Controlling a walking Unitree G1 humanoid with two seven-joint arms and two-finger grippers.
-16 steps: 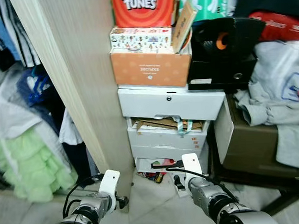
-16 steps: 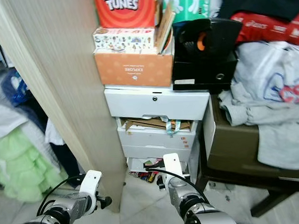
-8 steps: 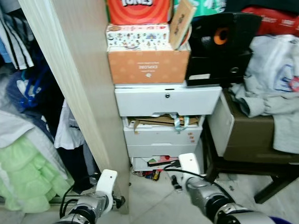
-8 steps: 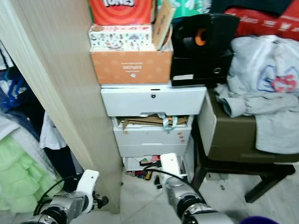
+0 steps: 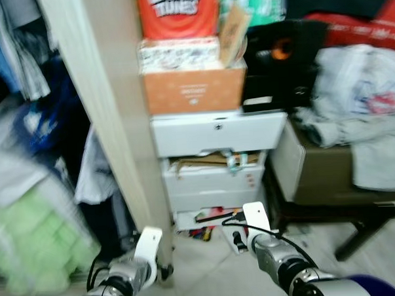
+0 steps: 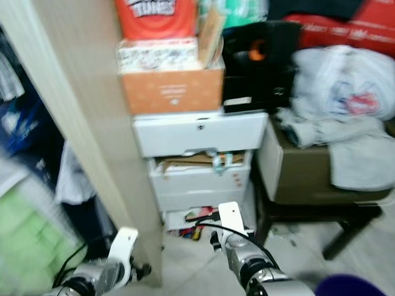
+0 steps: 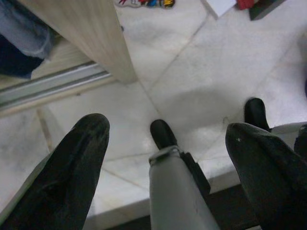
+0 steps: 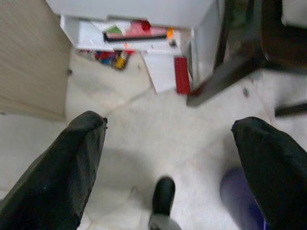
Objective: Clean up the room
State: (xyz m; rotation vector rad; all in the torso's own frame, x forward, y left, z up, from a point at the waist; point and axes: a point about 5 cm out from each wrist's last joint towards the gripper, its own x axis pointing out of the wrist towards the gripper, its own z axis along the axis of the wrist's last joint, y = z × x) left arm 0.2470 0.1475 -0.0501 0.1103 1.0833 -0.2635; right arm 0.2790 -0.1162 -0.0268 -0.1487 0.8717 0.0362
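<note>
Head views, both blurred: one white drawer unit (image 5: 218,163) stands against one upright pale wooden panel (image 5: 117,105), its long axis vertical. The unit shows four drawers; the top one (image 5: 218,133) is shut, the second one gapes with brown cardboard (image 5: 201,163) showing, and the lowest, at floor level, spills small coloured items (image 5: 204,220). On the unit's top sits one orange cardboard box (image 5: 193,89), carrying one patterned flat box (image 5: 179,54) and one red Looney Tunes box (image 5: 177,5). Beside these sits one black device (image 5: 282,59) with an orange spot. Right of the unit, one dark wooden stand (image 6: 331,208) bears a brown box with a heap of grey clothing (image 6: 340,109) on top. Left of the panel hang clothes, with a pale green frilly garment (image 5: 31,247) low down. Two silver arms reach in along the lower edge, each carrying a white plate.

Left wrist view: the left gripper (image 7: 165,158) hangs over the pale tiled floor (image 7: 192,76), its two black fingers (image 7: 72,163) spread wide with nothing between them, near the panel's foot.

Right wrist view: the right gripper (image 8: 168,158) hangs likewise, two fingers (image 8: 67,167) parted and empty, pointing at the floor before the lowest drawer. One red flat object (image 8: 182,75) lies on the tiles beside the stand's leg (image 8: 225,72), its long axis running towards the unit. Small litter (image 8: 108,56) lies at the unit's base, and a purple rounded thing (image 8: 240,196) shows near one finger.
</note>
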